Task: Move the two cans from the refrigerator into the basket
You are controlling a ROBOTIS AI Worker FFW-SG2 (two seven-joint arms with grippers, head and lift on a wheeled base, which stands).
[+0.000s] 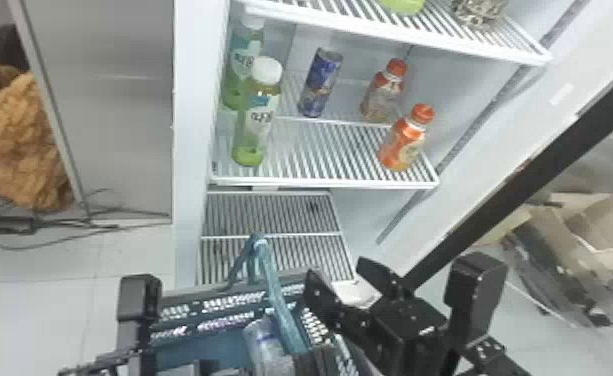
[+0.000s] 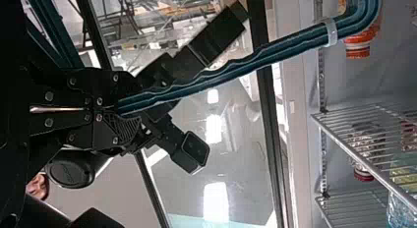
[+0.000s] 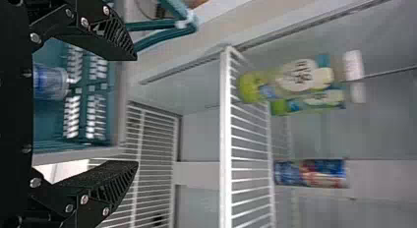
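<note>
Shelved can (image 1: pixel 320 83) beyond right gripper (image 1: pixel 337 268)

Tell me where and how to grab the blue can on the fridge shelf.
Probably around mid-body, the right claw coming level from the front: the can stands upright, slim and straight-walled, with green bottles to its left and small bottles to its right.

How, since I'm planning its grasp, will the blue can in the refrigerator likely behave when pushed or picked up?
The slim blue can looks tall for its narrow base, so a push up high could tip it. Its smooth, round side may slip in a loose grip, and if it fell onto the wire shelf it might roll.
</note>
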